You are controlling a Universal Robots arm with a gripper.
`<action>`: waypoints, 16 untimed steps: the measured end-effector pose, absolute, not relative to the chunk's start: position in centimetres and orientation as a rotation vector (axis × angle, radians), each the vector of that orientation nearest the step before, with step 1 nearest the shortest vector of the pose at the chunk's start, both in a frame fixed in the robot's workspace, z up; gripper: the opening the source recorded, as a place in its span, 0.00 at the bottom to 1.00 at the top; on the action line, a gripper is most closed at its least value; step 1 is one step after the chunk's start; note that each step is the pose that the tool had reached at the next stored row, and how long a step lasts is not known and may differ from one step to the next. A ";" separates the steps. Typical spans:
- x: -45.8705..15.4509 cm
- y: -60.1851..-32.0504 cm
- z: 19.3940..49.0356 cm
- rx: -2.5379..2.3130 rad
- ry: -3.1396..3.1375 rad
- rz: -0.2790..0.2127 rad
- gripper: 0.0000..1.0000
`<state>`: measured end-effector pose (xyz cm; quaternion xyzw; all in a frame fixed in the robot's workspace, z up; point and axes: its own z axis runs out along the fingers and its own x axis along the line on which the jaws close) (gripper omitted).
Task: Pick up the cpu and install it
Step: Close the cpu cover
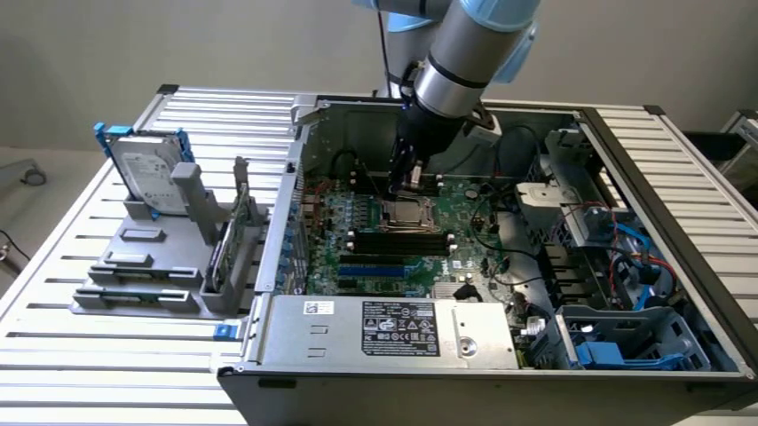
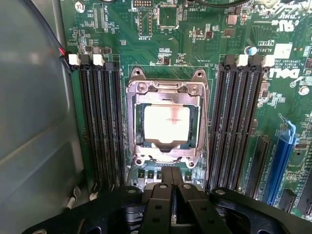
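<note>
Above the open computer case (image 1: 474, 395) on the slatted tabletop (image 1: 106, 373), we saw the arm (image 1: 462, 62) slanting down from the upper edge of the exterior view. Its silver forearm and black wrist pointed steeply into the case, towards the green motherboard (image 1: 474, 235).

From the wrist camera the jaws were pressed together, black finger against black finger, with nothing pinched between them. Their tips sat just beside one edge of the socket (image 2: 168, 87) – whether they touched the board we could not tell.

We found the cpu (image 2: 166, 122) lying flat and square inside the metal frame of that socket, pale silver top facing up and apart from the jaws. Rows of dark memory slots (image 2: 100, 122) flanked the socket on both sides, and a blue slot (image 2: 280, 161) ran alongside one outer row.

Towards the exterior view's left, outside the case, a grey holder (image 1: 154, 266) rested on the tabletop – in it stood a silver hard drive (image 1: 152, 173) with a blue bracket, upright and well apart from the arm. A grey power supply (image 1: 385, 328) lay along the near side of the case.
</note>
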<state>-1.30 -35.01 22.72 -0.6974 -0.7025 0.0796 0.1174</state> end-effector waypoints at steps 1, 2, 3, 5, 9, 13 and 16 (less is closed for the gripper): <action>-1.3 -35.0 22.5 -2.041 -2.056 0.233 0.11; -1.3 -35.0 22.4 -2.041 -2.056 0.233 0.11; -1.3 -35.0 22.2 -2.040 -2.056 0.232 0.11; -1.4 -35.0 22.0 -2.040 -2.056 0.232 0.11; -1.5 -35.0 21.7 -2.037 -2.053 0.233 0.11; -1.5 -35.0 21.4 -2.034 -2.050 0.232 0.11; -1.5 -35.0 21.2 -2.030 -2.048 0.230 0.11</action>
